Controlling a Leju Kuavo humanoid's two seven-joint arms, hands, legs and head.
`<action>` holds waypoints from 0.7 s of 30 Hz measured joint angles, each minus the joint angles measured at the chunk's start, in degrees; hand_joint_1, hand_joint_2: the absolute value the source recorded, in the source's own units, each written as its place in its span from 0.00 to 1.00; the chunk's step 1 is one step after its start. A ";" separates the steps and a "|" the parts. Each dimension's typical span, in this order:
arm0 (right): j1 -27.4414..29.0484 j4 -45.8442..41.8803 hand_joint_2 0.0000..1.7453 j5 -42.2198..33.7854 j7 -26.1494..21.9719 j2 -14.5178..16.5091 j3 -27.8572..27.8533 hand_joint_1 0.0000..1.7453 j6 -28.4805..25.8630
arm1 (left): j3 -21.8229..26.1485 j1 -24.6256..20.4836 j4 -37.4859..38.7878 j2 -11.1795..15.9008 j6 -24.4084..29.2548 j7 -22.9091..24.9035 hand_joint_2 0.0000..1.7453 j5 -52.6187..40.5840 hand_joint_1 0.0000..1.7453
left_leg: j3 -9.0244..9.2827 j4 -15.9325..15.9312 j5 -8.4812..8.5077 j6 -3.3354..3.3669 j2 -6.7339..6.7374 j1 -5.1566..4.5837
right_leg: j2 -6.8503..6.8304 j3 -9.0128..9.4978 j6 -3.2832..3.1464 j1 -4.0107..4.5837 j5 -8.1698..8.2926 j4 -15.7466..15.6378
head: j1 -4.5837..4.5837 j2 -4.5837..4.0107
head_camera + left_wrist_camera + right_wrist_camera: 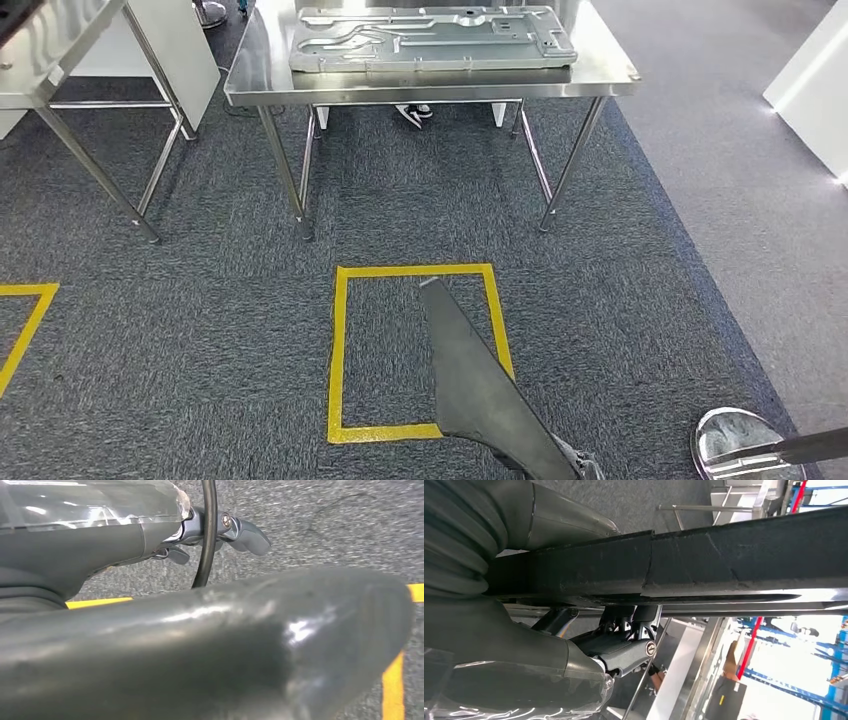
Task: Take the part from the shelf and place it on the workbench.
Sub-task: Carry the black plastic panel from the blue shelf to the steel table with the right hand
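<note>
A metal plate [432, 38] lies on the workbench [250, 85] at twelve o'clock; a second table [60, 50] stands at ten o'clock; the part [480, 390] hangs over the floor square [338, 350].

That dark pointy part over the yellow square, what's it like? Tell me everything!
The dark grey part is long and flat and tapers to a narrow, blunt tip. Its surface looks dull and scuffed, like plastic or rubber. It slants up from the bottom edge of the head view, over the yellow floor square. The right hand grips its edge.

No legible text or labels.
</note>
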 joint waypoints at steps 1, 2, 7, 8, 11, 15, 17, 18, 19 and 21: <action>0.01 0.02 1.00 0.11 0.03 0.01 0.00 1.00 -0.07 | 0.01 -0.05 0.00 -0.02 -0.05 -0.04 0.00 0.03 0.00 | 0.21 0.00 -0.24 -0.33 0.07 -0.04 | -0.05 1.04 -0.31 0.20 0.19 -1.98 | 0.00 0.00; 0.02 0.05 1.00 0.26 0.10 0.01 0.00 1.00 -0.21 | 0.01 -0.11 0.00 -0.02 -0.09 -0.07 0.00 0.04 0.00 | 0.32 -0.05 -0.44 -0.70 0.11 -0.05 | -0.04 1.26 -0.64 0.45 -0.32 -2.42 | 0.00 0.00; 0.20 0.12 1.00 6.68 1.93 0.01 -0.04 1.00 -6.20 | 0.09 -0.31 0.00 0.02 -0.20 0.06 0.00 -0.02 0.00 | -0.89 4.40 -2.93 -2.22 -0.02 0.11 | 0.20 3.12 -2.37 0.07 -1.00 -3.68 | -0.03 0.00; 0.20 0.11 1.00 8.58 2.66 -0.03 -0.10 1.00 -7.93 | 0.14 -0.28 0.00 0.04 -0.25 0.12 0.00 -0.04 0.00 | -3.14 8.32 -4.29 -2.33 -0.10 0.12 | 0.19 3.57 -2.63 0.16 -1.36 -3.76 | -0.03 0.00; 0.24 0.03 1.00 13.64 5.01 -0.26 -0.73 1.00 -12.28 | 0.27 0.10 0.00 0.15 -0.45 0.33 0.00 -0.28 0.00 | -10.01 17.26 -5.25 -2.41 -0.15 0.12 | 0.40 5.07 -2.92 0.43 -2.72 -3.75 | -0.03 0.00; -0.09 -1.14 1.00 20.33 9.19 -0.29 -3.46 1.00 -15.71 | 0.33 0.54 0.00 0.48 -1.09 0.43 0.00 -1.03 0.00 | -8.47 7.19 4.43 -1.14 -0.20 -0.29 | 0.93 8.00 -2.45 0.67 -5.17 -3.73 | -0.01 0.00; -0.55 -1.66 1.00 24.59 12.20 -0.20 -5.76 1.00 -15.98 | 0.36 0.51 0.00 0.69 -1.43 0.52 0.00 -1.56 0.00 | -7.11 3.89 4.61 -0.30 -0.23 -0.80 | 1.02 8.42 -1.74 0.60 -5.93 -3.91 | -0.01 0.00; -0.79 -1.82 1.00 26.80 13.71 -0.07 -7.23 1.00 -15.77 | 0.36 0.47 0.00 0.76 -1.58 0.60 0.00 -1.85 0.00 | -6.71 3.07 4.12 -0.03 -0.28 -0.95 | 1.01 8.53 -1.29 0.58 -5.85 -3.84 | -0.02 0.00; -1.00 -1.93 1.00 28.55 14.93 0.09 -8.71 1.00 -15.44 | 0.36 0.43 0.00 0.84 -1.74 0.67 0.00 -2.10 0.00 | -6.12 2.28 3.71 0.27 -0.39 -0.92 | 0.96 8.66 -0.90 0.46 -5.57 -3.68 | -0.02 0.00; -1.70 -2.04 1.00 31.25 16.69 0.40 -12.03 1.00 -14.36 | 0.36 0.50 0.00 1.03 -2.13 0.76 0.00 -2.61 0.00 | -4.66 0.94 3.50 0.83 -0.58 -0.59 | 0.78 7.88 -0.28 0.33 -4.88 -1.12 | -0.01 0.00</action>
